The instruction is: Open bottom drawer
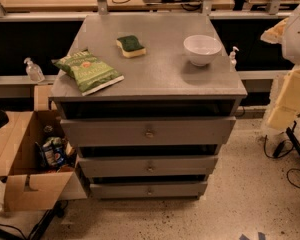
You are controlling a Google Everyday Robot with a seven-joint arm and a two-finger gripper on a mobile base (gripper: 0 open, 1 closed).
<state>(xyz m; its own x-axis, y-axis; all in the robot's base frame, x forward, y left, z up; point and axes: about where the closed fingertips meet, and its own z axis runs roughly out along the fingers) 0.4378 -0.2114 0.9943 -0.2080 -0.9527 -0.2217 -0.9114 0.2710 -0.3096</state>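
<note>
The grey cabinet [155, 84] stands in the middle of the camera view with three drawer fronts. The bottom drawer [120, 190] is the lowest and narrowest front, with a small round metal knob [150, 190] at its centre. Its front sits close under the middle drawer [115, 166], with a dark gap above it, and none of its inside shows. The top drawer [105, 131] is the widest. My gripper is partly in view. Only a white and yellowish part of it shows at the right edge, apart from the cabinet.
On the cabinet top lie a green chip bag [87, 71], a green-and-yellow sponge [130, 45] and a white bowl [202, 49]. An open cardboard box [20, 159] with items stands left of the drawers. Cables [290, 159] lie on the speckled floor at right.
</note>
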